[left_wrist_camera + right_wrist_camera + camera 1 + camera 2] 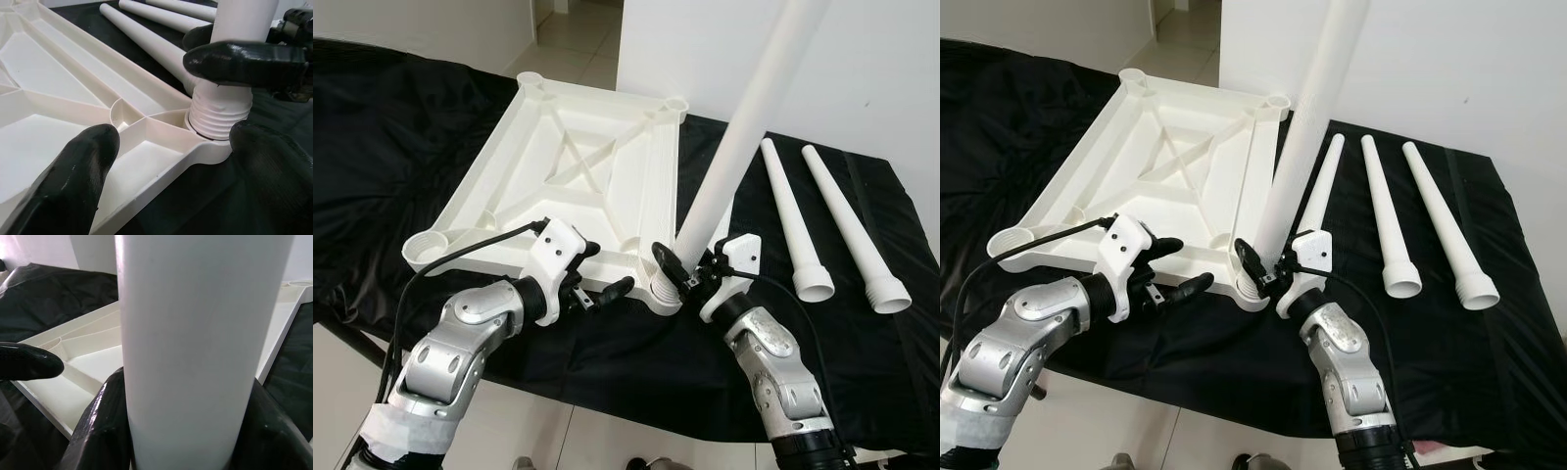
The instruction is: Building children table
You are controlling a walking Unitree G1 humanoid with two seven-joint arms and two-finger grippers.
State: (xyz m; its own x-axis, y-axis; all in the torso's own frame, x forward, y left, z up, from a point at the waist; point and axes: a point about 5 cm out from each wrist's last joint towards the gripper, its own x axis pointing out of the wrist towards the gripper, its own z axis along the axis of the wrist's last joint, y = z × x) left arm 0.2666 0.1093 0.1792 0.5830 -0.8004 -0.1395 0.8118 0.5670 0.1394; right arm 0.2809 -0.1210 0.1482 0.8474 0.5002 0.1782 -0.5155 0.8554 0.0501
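The right gripper (683, 274) is being closed around the white tapered plastic leg (736, 147), held upright so its threaded end is being seated in the near corner socket of the upturned white plastic tabletop (570, 166). The left gripper (597, 274) is being held open beside that corner, apparently as a steadying brace. Spare white legs (791, 220) are being kept alongside on the black cloth (391, 147).

Head stereo pair: high up, facing fwd and down over upturned tabletop (573, 171) on black cloth (1028, 127); both eyes share same scene, slightly offset. Left wrist cam: very close, low, aimed along left end effector (195, 171) at threaded base of upright leg (220, 115) in corner socket. Right wrist cam: closer yet, pressed up to same leg, tabletop behind. Shared w/ head views: leg, corner.
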